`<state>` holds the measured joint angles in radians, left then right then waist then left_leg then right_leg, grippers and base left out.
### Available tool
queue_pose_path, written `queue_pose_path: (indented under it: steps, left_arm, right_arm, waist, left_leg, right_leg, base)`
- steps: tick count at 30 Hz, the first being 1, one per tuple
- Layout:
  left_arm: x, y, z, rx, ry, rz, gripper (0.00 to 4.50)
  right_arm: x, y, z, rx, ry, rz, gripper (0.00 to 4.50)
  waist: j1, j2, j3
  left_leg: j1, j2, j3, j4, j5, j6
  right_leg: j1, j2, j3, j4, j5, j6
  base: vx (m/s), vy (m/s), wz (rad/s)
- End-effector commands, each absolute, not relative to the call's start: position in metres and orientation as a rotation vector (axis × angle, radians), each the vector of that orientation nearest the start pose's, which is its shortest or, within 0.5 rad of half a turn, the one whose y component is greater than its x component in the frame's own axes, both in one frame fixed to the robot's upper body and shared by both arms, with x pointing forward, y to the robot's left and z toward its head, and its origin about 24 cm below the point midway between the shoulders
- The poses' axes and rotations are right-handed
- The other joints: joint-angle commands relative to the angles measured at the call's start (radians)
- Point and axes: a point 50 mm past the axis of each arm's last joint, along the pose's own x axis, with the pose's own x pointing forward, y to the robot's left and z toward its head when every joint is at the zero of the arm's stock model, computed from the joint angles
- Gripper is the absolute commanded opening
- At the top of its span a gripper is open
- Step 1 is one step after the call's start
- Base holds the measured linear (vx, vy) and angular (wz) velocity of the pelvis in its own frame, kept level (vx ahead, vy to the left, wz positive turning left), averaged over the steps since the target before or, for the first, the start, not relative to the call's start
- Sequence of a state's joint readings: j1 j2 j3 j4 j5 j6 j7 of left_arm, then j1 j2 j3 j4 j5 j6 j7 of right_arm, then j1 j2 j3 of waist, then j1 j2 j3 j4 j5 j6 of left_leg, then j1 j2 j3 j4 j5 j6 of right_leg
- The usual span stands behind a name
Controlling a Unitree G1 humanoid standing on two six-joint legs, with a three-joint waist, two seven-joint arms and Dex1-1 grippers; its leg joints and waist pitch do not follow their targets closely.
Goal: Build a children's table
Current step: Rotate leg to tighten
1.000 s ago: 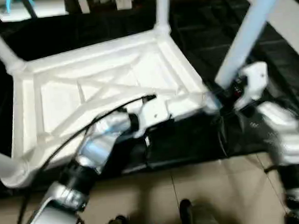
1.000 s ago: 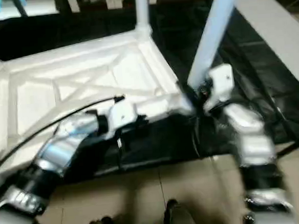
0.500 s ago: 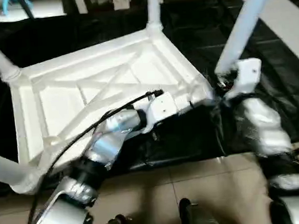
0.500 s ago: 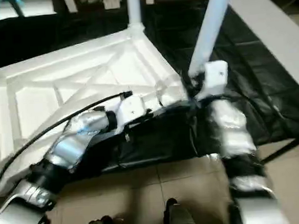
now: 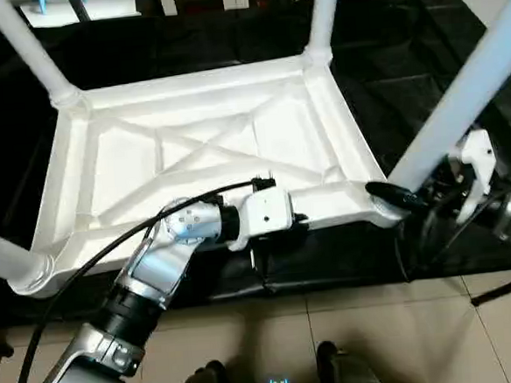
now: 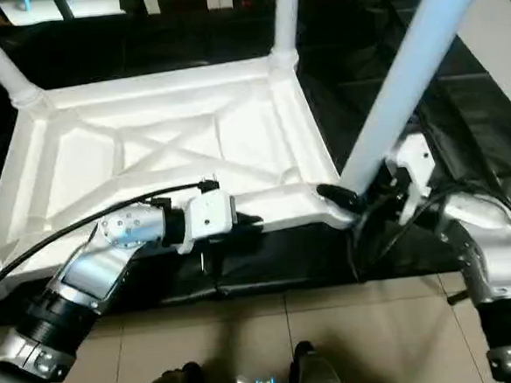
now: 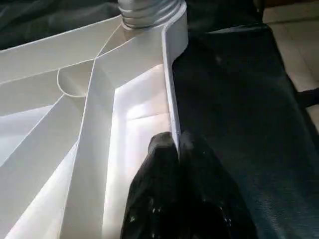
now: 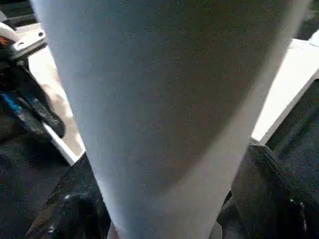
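The tabletop [image 5: 209, 151] lies upside down on the black desk [image 5: 386, 51], legs up. Its near rim is pinched by the left gripper [image 7: 175, 144]. The near-right leg [image 6: 406, 80] is straddled by the right gripper [image 6: 362, 203], jaws spread (no clamp visible). If not fully seated, the leg could tip out.

The white plastic rectangular tabletop [image 5: 200, 151] lies upside down on the black-draped surface [image 5: 386, 51], X-ribbed underside up, white tube legs [image 5: 459, 98] standing in its corner sockets.
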<state>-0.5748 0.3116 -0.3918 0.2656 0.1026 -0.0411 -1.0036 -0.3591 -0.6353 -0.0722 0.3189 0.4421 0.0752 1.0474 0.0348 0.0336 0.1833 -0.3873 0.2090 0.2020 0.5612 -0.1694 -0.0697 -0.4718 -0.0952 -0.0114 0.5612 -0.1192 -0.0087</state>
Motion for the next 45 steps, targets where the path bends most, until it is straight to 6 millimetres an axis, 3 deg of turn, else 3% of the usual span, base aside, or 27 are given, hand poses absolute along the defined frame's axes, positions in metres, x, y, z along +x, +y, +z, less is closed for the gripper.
queue_pose_path:
  steps: [1,4,8,13,16,19,20,21,22,23,25,26,27,28,29,30,32,33,36,37,38,39,40,41,43,45]
  left_arm:
    - [0.295,0.072,0.086,0.673,0.041,-1.424,0.0]
    - [0.295,0.072,0.087,0.671,0.041,-1.425,0.0]
    - [0.296,0.071,0.088,0.671,0.041,-1.425,0.0]
    - [0.296,0.072,0.088,0.675,0.044,-1.426,0.0]
    - [0.296,0.071,0.088,0.671,0.047,-1.415,0.0]
    - [0.297,0.07,0.088,0.671,0.045,-1.412,0.0]
    - [0.298,0.067,0.088,0.672,0.044,-1.403,0.0]
    - [0.298,0.067,0.088,0.672,0.044,-1.403,0.0]
    - [0.3,0.062,0.088,0.674,0.041,-1.385,0.0]
    - [0.302,0.053,0.089,0.675,0.034,-1.365,0.0]
    - [0.302,0.041,0.091,0.667,0.02,-1.352,0.0]
    - [0.302,0.029,0.093,0.654,-0.004,-1.349,0.0]
    - [0.301,0.025,0.093,0.65,-0.01,-1.348,0.0]
    - [0.301,0.016,0.095,0.635,-0.025,-1.35,0.0]
    - [0.3,0.013,0.095,0.629,-0.028,-1.351,0.0]
    - [0.3,0.013,0.095,0.629,-0.028,-1.351,0.0]
    - [0.302,0.008,0.097,0.632,-0.034,-1.346,0.0]
    - [0.302,0.008,0.097,0.632,-0.034,-1.346,0.0]
    - [0.305,0.009,0.098,0.639,-0.035,-1.332,0.0]
    - [0.308,0.015,0.098,0.652,-0.026,-1.317,0.0]
    - [0.312,0.031,0.095,0.669,-0.009,-1.295,0.0]
    - [0.312,0.036,0.095,0.675,-0.003,-1.29,0.0]
    - [0.313,0.039,0.095,0.677,0.0,-1.288,0.0]
    - [0.313,0.039,0.095,0.677,0.0,-1.288,0.0]
    - [0.312,0.048,0.094,0.672,0.002,-1.3,0.0]
    - [0.31,0.053,0.094,0.664,0.001,-1.321,0.0]
  right_arm:
    - [0.294,-0.263,0.131,-0.145,-0.015,0.825,2.96]
    - [0.294,-0.262,0.132,-0.11,-0.025,0.835,2.77]
    - [0.294,-0.258,0.13,-0.101,-0.015,0.858,2.35]
    - [0.296,-0.26,0.127,-0.105,-0.005,0.812,2.05]
    - [0.306,-0.261,0.117,-0.119,0.02,0.64,2.0]
    - [0.309,-0.261,0.114,-0.106,0.024,0.591,1.95]
    - [0.314,-0.257,0.106,-0.074,0.031,0.507,1.95]
    - [0.314,-0.257,0.106,-0.074,0.031,0.507,1.94]
    - [0.321,-0.252,0.097,-0.04,0.045,0.392,1.94]
    - [0.332,-0.245,0.084,0.001,0.064,0.195,1.93]
    - [0.341,-0.236,0.073,0.052,0.069,-0.001,1.93]
    - [0.347,-0.228,0.069,0.068,0.045,-0.183,1.93]
    - [0.348,-0.226,0.069,0.07,0.035,-0.228,1.93]
    - [0.353,-0.215,0.068,0.098,0.019,-0.304,1.93]
    - [0.355,-0.208,0.067,0.116,0.018,-0.311,1.92]
    - [0.355,-0.208,0.067,0.116,0.018,-0.311,1.92]
    - [0.365,-0.184,0.068,0.168,0.039,-0.232,1.92]
    - [0.365,-0.184,0.068,0.168,0.039,-0.232,1.92]
    - [0.371,-0.171,0.074,0.209,0.014,-0.152,1.92]
    - [0.372,-0.169,0.082,0.191,-0.03,-0.056,1.92]
    - [0.366,-0.176,0.094,0.069,-0.093,0.174,1.92]
    - [0.362,-0.178,0.098,0.027,-0.107,0.256,1.92]
    - [0.359,-0.179,0.099,0.0,-0.114,0.309,1.92]
    - [0.359,-0.179,0.099,0.0,-0.114,0.309,2.47]
    - [0.347,-0.196,0.105,-0.011,-0.095,0.432,2.61]
    - [0.337,-0.208,0.11,-0.024,-0.079,0.54,2.76]
  waist:
    - [-0.003,-0.028,-0.079]
    - [-0.004,-0.028,-0.081]
    - [-0.003,-0.028,-0.085]
    - [-0.002,-0.028,-0.083]
    - [-0.003,-0.027,-0.083]
    - [-0.014,-0.028,-0.081]
    - [-0.014,-0.024,-0.081]
    - [-0.02,-0.023,-0.081]
    - [-0.02,-0.024,-0.082]
    - [-0.034,-0.022,-0.079]
    - [-0.043,-0.018,-0.079]
    - [-0.052,-0.016,-0.077]
    - [-0.053,-0.017,-0.077]
    - [-0.049,-0.007,-0.077]
    - [-0.051,-0.011,-0.079]
    - [-0.051,-0.01,-0.078]
    - [-0.053,-0.015,-0.079]
    - [-0.053,-0.013,-0.08]
    - [-0.049,-0.014,-0.077]
    - [-0.047,-0.014,-0.082]
    - [-0.045,-0.013,-0.084]
    - [-0.044,-0.022,-0.083]
    - [-0.047,-0.022,-0.083]
    - [-0.048,-0.023,-0.084]
    - [-0.045,-0.022,-0.079]
    - [-0.036,-0.022,-0.081]
  left_leg:
    - [0.014,0.006,0.008,-0.05,-0.167,0.171]
    - [0.014,0.005,0.008,-0.049,-0.163,0.164]
    - [0.012,0.003,0.009,-0.044,-0.117,0.187]
    - [0.012,0.003,0.009,-0.044,-0.125,0.184]
    - [0.012,0.003,0.008,-0.045,-0.127,0.174]
    - [0.008,-0.003,0.007,-0.047,-0.139,0.151]
    - [0.012,-0.001,0.007,-0.047,-0.151,0.147]
    - [0.008,-0.003,0.006,-0.048,-0.145,0.141]
    - [0.009,-0.004,0.006,-0.048,-0.147,0.138]
    - [0.002,-0.006,0.005,-0.048,-0.136,0.117]
    - [0.003,-0.009,0.001,-0.053,-0.149,0.083]
    - [0.007,-0.009,0.001,-0.053,-0.176,0.046]
    - [0.007,-0.011,0.001,-0.055,-0.189,0.037]
    - [0.011,-0.011,0.0,-0.055,-0.198,0.026]
    - [0.018,-0.012,0.004,-0.056,-0.237,0.022]
    - [0.018,-0.012,0.005,-0.056,-0.246,0.026]
    - [0.012,-0.012,0.004,-0.057,-0.253,0.05]
    - [0.013,-0.011,0.004,-0.056,-0.249,0.055]
    - [0.022,-0.007,0.008,-0.056,-0.267,0.076]
    - [0.013,-0.006,0.009,-0.053,-0.238,0.098]
    - [0.011,-0.006,0.007,-0.052,-0.216,0.105]
    - [0.006,-0.008,0.005,-0.051,-0.195,0.126]
    - [0.003,-0.007,0.005,-0.049,-0.175,0.147]
    - [0.004,-0.008,0.006,-0.048,-0.166,0.155]
    - [0.01,-0.007,0.008,-0.048,-0.148,0.174]
    - [0.01,-0.002,0.007,-0.047,-0.141,0.183]
  right_leg:
    - [0.073,-0.014,0.009,-0.048,-0.234,-0.255]
    - [0.072,-0.013,0.01,-0.047,-0.231,-0.246]
    - [0.074,-0.01,0.009,-0.039,-0.151,-0.266]
    - [0.074,-0.011,0.009,-0.041,-0.176,-0.262]
    - [0.072,-0.011,0.009,-0.042,-0.195,-0.253]
    - [0.074,-0.01,0.007,-0.045,-0.223,-0.242]
    - [0.073,-0.011,0.008,-0.045,-0.229,-0.241]
    - [0.072,-0.01,0.007,-0.044,-0.225,-0.24]
    - [0.073,-0.009,0.006,-0.045,-0.225,-0.238]
    - [0.071,-0.01,0.006,-0.043,-0.226,-0.233]
    - [0.071,-0.012,0.002,-0.047,-0.274,-0.221]
    - [0.064,-0.012,0.004,-0.052,-0.3,-0.212]
    - [0.067,-0.011,0.002,-0.054,-0.314,-0.206]
    - [0.065,-0.012,0.002,-0.055,-0.322,-0.203]
    - [0.063,-0.004,0.003,-0.056,-0.302,-0.199]
    - [0.062,-0.003,0.004,-0.055,-0.283,-0.199]
    - [0.069,0.0,0.002,-0.047,-0.204,-0.212]
    - [0.069,-0.001,0.002,-0.044,-0.19,-0.217]
    - [0.064,-0.002,0.004,-0.048,-0.187,-0.235]
    - [0.072,-0.003,0.005,-0.04,-0.13,-0.252]
    - [0.075,-0.006,0.005,-0.036,-0.103,-0.256]
    - [0.087,-0.002,0.002,-0.034,-0.059,-0.255]
    - [0.088,-0.004,0.004,-0.03,-0.025,-0.261]
    - [0.09,-0.004,0.004,-0.029,-0.016,-0.266]
    - [0.087,-0.002,0.006,-0.032,-0.028,-0.288]
    - [0.088,-0.006,0.007,-0.03,-0.036,-0.293]
  base:
    - [0.0,0.0,0.0]
    - [0.0,0.0,0.0]
    - [0.0,0.0,0.0]
    - [0.0,0.0,0.0]
    - [0.0,0.0,0.0]
    - [0.0,0.0,0.0]
    - [0.0,0.0,0.0]
    - [0.0,0.0,0.0]
    - [0.0,0.0,0.0]
    - [0.0,0.0,0.0]
    - [0.0,0.0,0.0]
    - [0.0,0.0,0.0]
    - [0.0,0.0,0.0]
    - [0.0,0.0,0.0]
    - [0.0,0.0,0.0]
    - [0.0,0.0,0.0]
    - [0.0,0.0,0.0]
    - [0.0,0.0,0.0]
    - [0.0,0.0,0.0]
    - [0.0,0.0,0.0]
    - [0.0,0.0,0.0]
    - [0.0,0.0,0.0]
    - [0.0,0.0,0.0]
    - [0.0,0.0,0.0]
    - [0.0,0.0,0.0]
    - [0.0,0.0,0.0]
